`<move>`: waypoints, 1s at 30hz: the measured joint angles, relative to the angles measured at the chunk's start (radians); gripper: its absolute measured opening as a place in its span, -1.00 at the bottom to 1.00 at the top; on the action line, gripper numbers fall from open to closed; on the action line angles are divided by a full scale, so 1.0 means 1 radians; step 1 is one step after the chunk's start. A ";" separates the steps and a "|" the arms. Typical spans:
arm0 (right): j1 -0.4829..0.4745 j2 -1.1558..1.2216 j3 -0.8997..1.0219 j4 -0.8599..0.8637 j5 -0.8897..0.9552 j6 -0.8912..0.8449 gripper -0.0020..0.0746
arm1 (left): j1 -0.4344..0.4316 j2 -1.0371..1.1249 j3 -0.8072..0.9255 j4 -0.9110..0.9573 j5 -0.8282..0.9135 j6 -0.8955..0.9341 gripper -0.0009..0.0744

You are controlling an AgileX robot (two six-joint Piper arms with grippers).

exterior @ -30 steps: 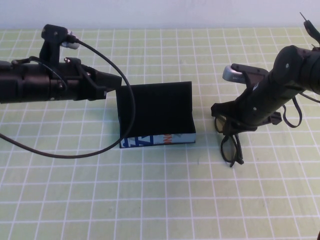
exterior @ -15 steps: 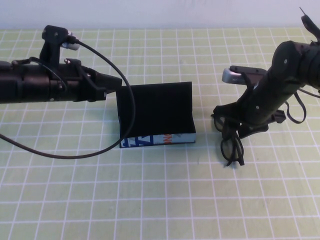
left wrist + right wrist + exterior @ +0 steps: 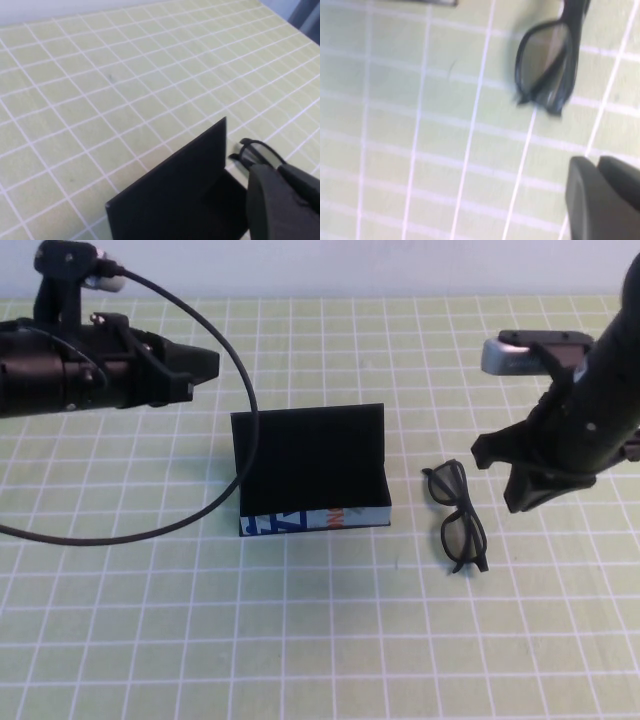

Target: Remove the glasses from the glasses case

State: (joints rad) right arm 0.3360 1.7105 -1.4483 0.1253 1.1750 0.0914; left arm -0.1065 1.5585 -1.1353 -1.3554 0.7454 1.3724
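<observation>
The black thick-framed plastic glasses lie folded on the green gridded worktop, long axis running from near the robot to away from it, just left of and below the right gripper, whose jaws look closed and hold nothing. The black rectangular glasses case with its flat lid up sits open right of the left gripper; can't tell its jaws.

One pair of glasses lies at the 3 o'clock side of one open glasses case; two grippers hover, the left gripper at 10 o'clock, the right gripper further out at 3 o'clock.
</observation>
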 joint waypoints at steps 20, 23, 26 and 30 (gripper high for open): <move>0.073 -1.317 0.697 -0.014 -0.046 0.111 -0.98 | 0.000 -0.878 0.533 0.021 -0.242 -0.039 -0.99; 0.073 -1.451 0.750 -0.006 -0.052 0.111 -0.99 | 0.000 -1.054 0.651 0.017 -0.282 -0.059 -0.99; 0.073 -1.518 0.786 0.011 -0.056 0.104 -0.99 | 0.000 -1.217 0.754 0.015 -0.342 -0.108 -0.99; 0.073 -1.535 0.840 0.070 -0.149 0.029 -0.99 | 0.000 -1.407 0.878 0.008 -0.425 -0.127 -0.99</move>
State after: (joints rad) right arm 0.4092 0.1757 -0.6082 0.1956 1.0257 0.1205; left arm -0.1065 0.1511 -0.2578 -1.3472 0.3205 1.2454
